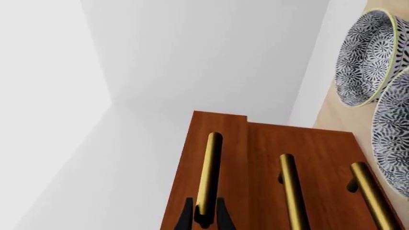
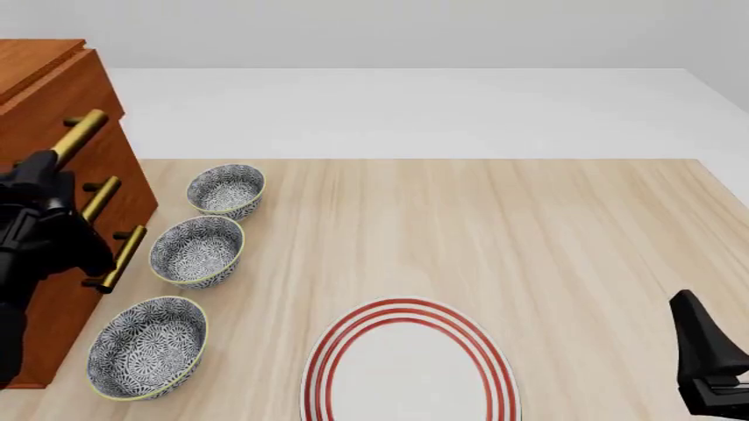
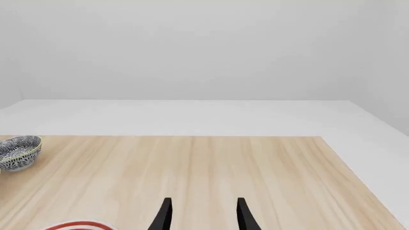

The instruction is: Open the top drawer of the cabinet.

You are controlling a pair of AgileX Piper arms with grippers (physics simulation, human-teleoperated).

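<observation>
Fingers (image 1: pixel 186 216) of the left gripper (image 1: pixel 204 218) pinch the brass bar handle (image 1: pixel 210 170) of the reddish-brown wooden top drawer (image 1: pixel 217 129), barely out of the tall cabinet (image 2: pixel 53 88) at the bench's left edge. Gripped near the bar's end, it may slip. The right gripper (image 3: pixel 203 213) idles, parted and empty.

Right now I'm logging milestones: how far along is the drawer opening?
Done: the left gripper has its fingers around the top drawer's brass handle. In hand: that drawer front stands slightly proud of the cabinet. Left: most of the pull. The right gripper waits open.
</observation>
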